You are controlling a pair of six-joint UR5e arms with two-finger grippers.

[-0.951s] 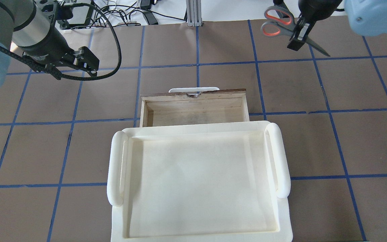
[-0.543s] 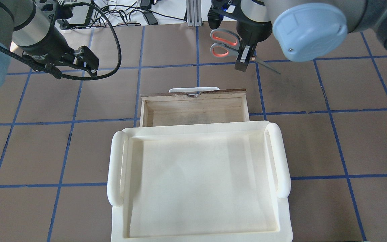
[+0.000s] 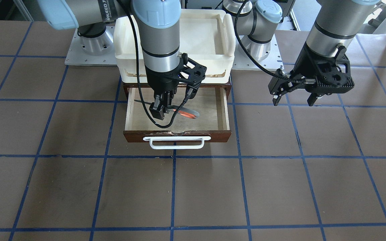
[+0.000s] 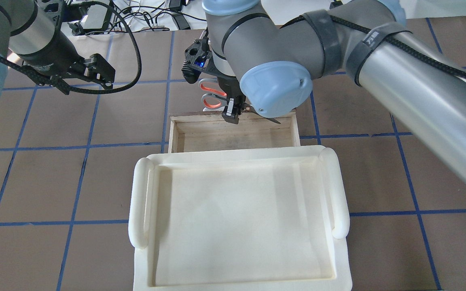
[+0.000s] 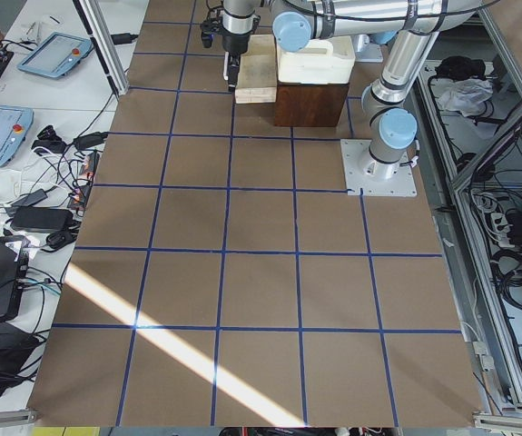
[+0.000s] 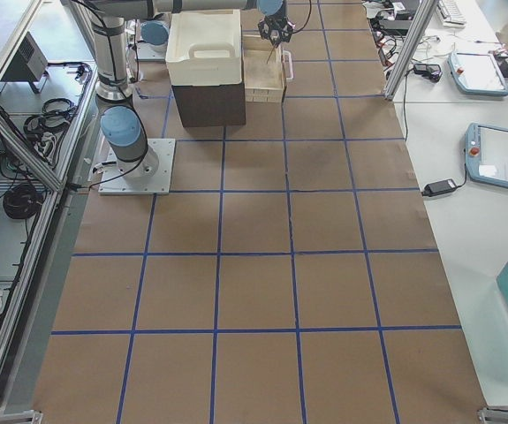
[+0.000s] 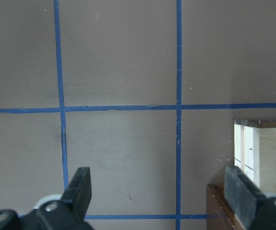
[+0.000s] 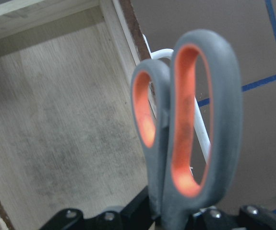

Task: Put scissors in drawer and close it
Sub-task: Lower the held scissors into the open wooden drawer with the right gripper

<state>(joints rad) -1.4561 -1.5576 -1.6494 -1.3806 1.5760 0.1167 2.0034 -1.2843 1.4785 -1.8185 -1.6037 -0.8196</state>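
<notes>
The drawer (image 3: 209,108) stands pulled open, its pale plywood floor bare, with a white bar handle (image 3: 176,144) on its dark brown front. My right gripper (image 3: 159,109) is shut on the scissors (image 3: 187,113) and holds them level above the drawer's front half. In the overhead view the gripper (image 4: 231,114) hangs over the drawer (image 4: 233,140), with the scissors' orange-lined loops (image 4: 210,95) toward the handle side. The right wrist view shows the loops (image 8: 190,120) close up above the drawer floor (image 8: 66,120). My left gripper (image 3: 293,99) is open and empty above the table, well to the side; it also shows in the overhead view (image 4: 104,76).
A cream-white plastic tray (image 4: 340,190) sits on top of the dark brown cabinet behind the drawer. The brown table carries a blue tape grid. The left wrist view shows my open fingers (image 7: 78,191) over bare table, with the drawer's corner (image 7: 270,148) at the right edge.
My right arm has swept left with the scissors, from just right of the drawer to above the open drawer. The left arm has barely moved.
</notes>
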